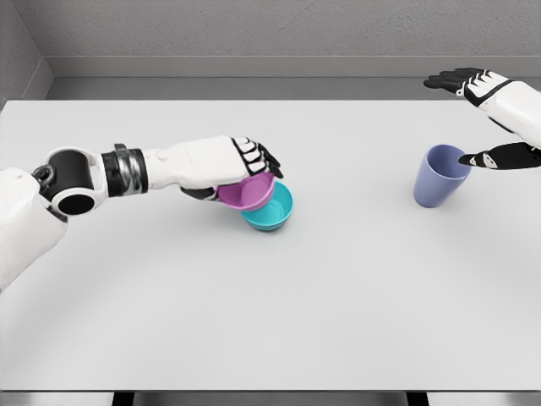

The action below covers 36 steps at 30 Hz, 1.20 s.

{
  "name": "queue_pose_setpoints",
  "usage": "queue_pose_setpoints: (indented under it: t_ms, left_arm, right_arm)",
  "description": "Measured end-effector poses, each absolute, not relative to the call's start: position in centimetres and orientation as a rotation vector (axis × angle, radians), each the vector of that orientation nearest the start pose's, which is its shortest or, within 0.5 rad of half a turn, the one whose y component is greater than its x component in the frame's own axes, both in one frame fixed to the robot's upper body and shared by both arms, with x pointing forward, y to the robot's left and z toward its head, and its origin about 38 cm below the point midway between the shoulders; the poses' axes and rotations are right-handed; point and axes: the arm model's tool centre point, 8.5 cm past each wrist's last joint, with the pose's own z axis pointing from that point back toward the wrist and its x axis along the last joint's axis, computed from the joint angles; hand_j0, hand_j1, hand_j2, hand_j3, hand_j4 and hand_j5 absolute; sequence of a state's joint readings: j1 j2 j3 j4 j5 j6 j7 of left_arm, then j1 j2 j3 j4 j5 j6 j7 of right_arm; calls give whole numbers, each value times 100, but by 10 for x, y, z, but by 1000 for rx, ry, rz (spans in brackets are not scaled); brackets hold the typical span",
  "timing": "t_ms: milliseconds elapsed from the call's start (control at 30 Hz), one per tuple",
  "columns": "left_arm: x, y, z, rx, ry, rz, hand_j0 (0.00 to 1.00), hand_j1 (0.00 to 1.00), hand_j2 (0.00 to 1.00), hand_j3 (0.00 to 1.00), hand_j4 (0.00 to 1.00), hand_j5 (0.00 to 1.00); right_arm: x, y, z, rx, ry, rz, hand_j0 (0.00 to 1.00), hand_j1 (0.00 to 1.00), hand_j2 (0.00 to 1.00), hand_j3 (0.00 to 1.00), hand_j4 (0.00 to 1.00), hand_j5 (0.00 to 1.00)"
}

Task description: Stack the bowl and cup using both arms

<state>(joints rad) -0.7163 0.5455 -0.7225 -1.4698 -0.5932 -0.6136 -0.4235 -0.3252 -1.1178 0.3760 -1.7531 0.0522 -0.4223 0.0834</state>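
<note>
Two bowls mid-table: left hand (241,165) clamped on pink bowl (247,193), tilted, overlapping teal bowl (269,208) rim; likely to seat crooked or shove teal aside; right hand (494,118) fingers spread, thumb at lilac cup (439,175) lip, holding nothing; cup may tip if nudged.

I see a pale grey table (279,321) filling most of my view — its far edge meets a grey wall (254,30), and under the near edge sit dark shapes, possibly legs.
</note>
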Motion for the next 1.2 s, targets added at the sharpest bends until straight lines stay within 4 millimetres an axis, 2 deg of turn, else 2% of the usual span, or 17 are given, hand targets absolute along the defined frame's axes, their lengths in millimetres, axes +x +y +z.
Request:
queue_pose_setpoints:
  t_ms: [533,600,667,700,733,767,1200]
  left_arm:
    - [442,146,186,-394,1999,2788,52,52,52,52,52,52]
    - [443,145,185,-394,1996,2787,58,58,58,58,58,58]
    - [442,145,184,-391,1996,2789,73,73,73,73,73,73]
    - [442,145,184,-391,1996,2789,87,87,87,87,87,87]
    - [442,145,184,-390,1996,2789,95,95,95,95,95,95]
    - [442,145,184,-390,1996,2789,98,98,98,98,98,98]
    - [442,145,184,-392,1994,2790,100,100,100,100,100,100]
  right_arm:
    - [373,-357,292,-521,-1818,1532,100,100,100,100,100,100]
    - [373,-357,292,-521,-1818,1532,100,100,100,100,100,100]
    - [373,-357,292,-521,-1818,1532,100,100,100,100,100,100]
    - [373,-357,292,-521,-1818,1532,100,100,100,100,100,100]
    - [373,-357,292,-521,-1818,1532,100,100,100,100,100,100]
    - [373,-357,292,-521,-1818,1532,100,100,100,100,100,100]
    - [373,-357,292,-521,-1816,1533,100,100,100,100,100,100]
